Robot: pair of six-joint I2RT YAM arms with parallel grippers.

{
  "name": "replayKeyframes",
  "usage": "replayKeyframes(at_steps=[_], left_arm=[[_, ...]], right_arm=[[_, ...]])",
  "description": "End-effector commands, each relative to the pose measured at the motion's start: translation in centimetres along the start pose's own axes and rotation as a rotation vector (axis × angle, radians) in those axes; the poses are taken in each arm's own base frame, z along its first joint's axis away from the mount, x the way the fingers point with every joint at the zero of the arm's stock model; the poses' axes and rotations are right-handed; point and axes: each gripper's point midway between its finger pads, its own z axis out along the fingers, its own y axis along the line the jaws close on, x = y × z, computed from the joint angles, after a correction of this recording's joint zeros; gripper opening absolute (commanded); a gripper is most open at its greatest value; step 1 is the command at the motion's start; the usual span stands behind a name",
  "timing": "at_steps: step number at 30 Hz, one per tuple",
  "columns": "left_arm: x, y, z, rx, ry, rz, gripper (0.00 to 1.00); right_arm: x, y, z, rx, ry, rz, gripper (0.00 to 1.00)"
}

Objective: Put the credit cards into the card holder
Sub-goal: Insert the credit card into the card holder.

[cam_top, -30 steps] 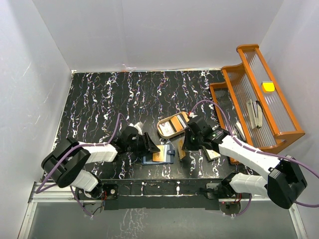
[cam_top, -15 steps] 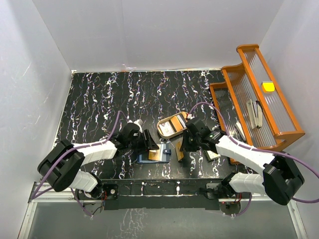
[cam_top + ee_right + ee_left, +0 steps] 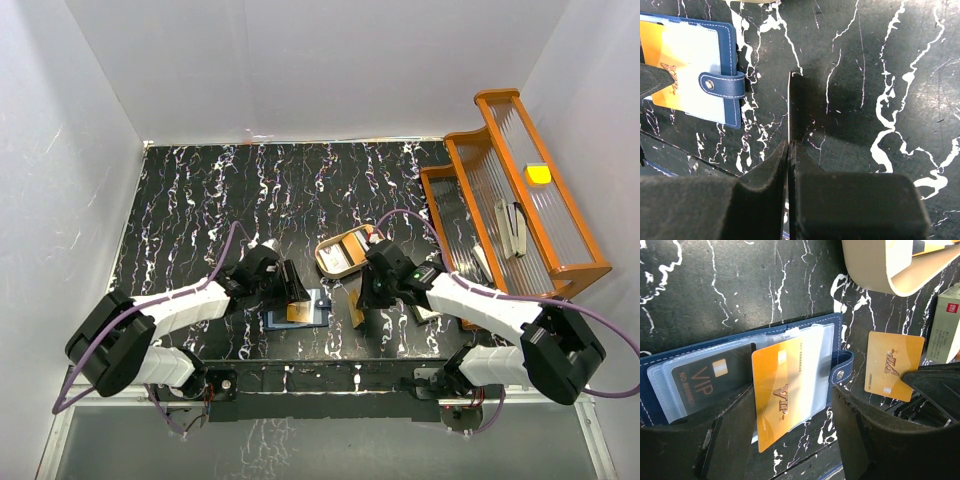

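Observation:
The navy card holder lies open on the black table, also in the top view. A black card sits in its clear sleeves. An orange credit card lies slanted over the sleeves, its near end past the holder's edge. My left gripper is open, one finger on each side of that card; it also shows in the top view. My right gripper is shut on a second orange card, seen edge-on, right of the snap tab. That card also shows in the left wrist view.
A tan rounded tray sits just behind the card holder. A green-white box lies to the right of my right gripper. An orange tiered rack with a yellow item stands at the right edge.
The card holder and its orange card have shifted left along the front edge with my left gripper. My right gripper has moved slightly left with its card.

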Motion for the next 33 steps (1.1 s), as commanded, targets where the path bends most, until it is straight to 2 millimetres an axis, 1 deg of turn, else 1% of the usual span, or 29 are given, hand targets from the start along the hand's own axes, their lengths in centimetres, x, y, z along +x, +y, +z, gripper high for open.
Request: replayKeyframes(at_steps=[1, 4, 9, 12, 21, 25, 30, 33], left_arm=[[-0.8, 1.0, -1.0, -0.087, -0.023, 0.02, 0.59], [-1.3, 1.2, -1.3, -0.114, -0.042, 0.032, 0.61], [-2.2, 0.9, -2.1, -0.132, -0.073, 0.037, 0.66], [-2.5, 1.4, -2.4, -0.169, -0.087, 0.038, 0.7], [-3.2, 2.2, -3.4, -0.237, -0.114, 0.04, 0.75], [-2.4, 2.1, -2.9, -0.205, -0.093, 0.015, 0.76], [-1.2, 2.3, -2.1, -0.172, -0.059, -0.021, 0.75], [-0.7, 2.4, -1.7, -0.164, -0.046, -0.039, 0.75]], right_arm=[[-1.3, 1.5, 0.0, -0.039, -0.048, -0.013, 0.0], [-1.3, 1.8, 0.1, -0.044, -0.045, -0.017, 0.0], [-1.4, 2.2, 0.1, -0.051, -0.047, -0.021, 0.0], [-1.4, 2.3, 0.0, -0.054, -0.052, -0.019, 0.0], [-1.8, 2.9, -0.1, -0.062, -0.069, -0.019, 0.0], [-1.9, 3.2, -0.2, -0.072, -0.087, -0.013, 0.0], [-2.3, 4.3, 0.1, -0.097, -0.097, -0.018, 0.0], [-2.1, 4.8, 0.5, -0.098, -0.086, -0.032, 0.0]])
